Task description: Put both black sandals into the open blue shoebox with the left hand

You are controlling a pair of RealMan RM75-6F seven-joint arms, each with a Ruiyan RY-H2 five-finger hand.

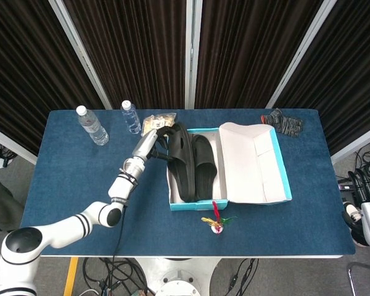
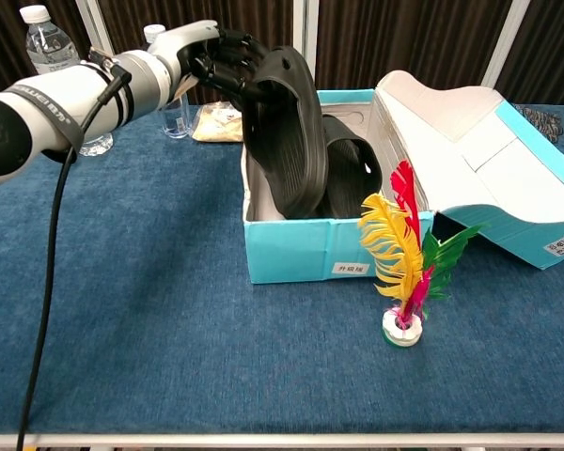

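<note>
Here, sandal (image 2: 287,141) in left hand (image 2: 221,61), over shoebox (image 2: 301,254)

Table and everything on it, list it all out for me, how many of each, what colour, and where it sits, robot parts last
Table: one, blue cloth top.
Shoebox: one, blue, open, table centre, white-lined lid folded out to its right.
Sandals: two, black; one lying in the box, the other tilted at the box's left wall, lower end inside.
Water bottles: two, clear, white caps, back left.
Snack packet: one, pale, behind the box.
Glove: one, dark grey, back right.
Feather shuttlecock: one, yellow, red, green, before the box.
Left hand: holds the tilted sandal's upper end.
Right hand: off the table's right edge, idle.
</note>
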